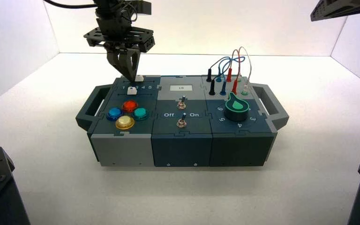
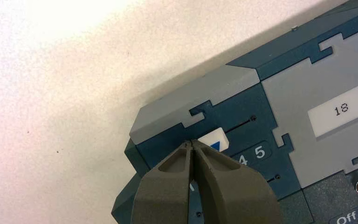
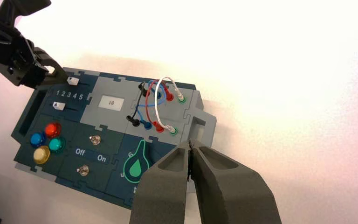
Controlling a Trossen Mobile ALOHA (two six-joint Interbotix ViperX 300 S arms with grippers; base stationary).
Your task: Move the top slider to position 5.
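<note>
The top slider [image 1: 140,78] is a tiny white knob in the far slot at the box's left end. The left wrist view shows it with a blue triangle [image 2: 213,140], short of the printed 4. Position 5 [image 2: 259,152] ends the small digit row, also seen in the high view [image 1: 150,87]. My left gripper [image 1: 130,75] is shut and points down. Its tips [image 2: 192,142] sit right against the knob's side away from the 5. My right gripper [image 3: 190,144] is shut and empty, held high above the box's right end.
The second white knob [image 1: 131,91] sits in the nearer slot below the digits. Four coloured round buttons [image 1: 130,106], a display reading 18 [image 2: 341,110], two toggle switches [image 1: 181,104], a green dial knob [image 1: 236,106] and plugged wires [image 1: 228,65] fill the box. Handles stick out at both ends.
</note>
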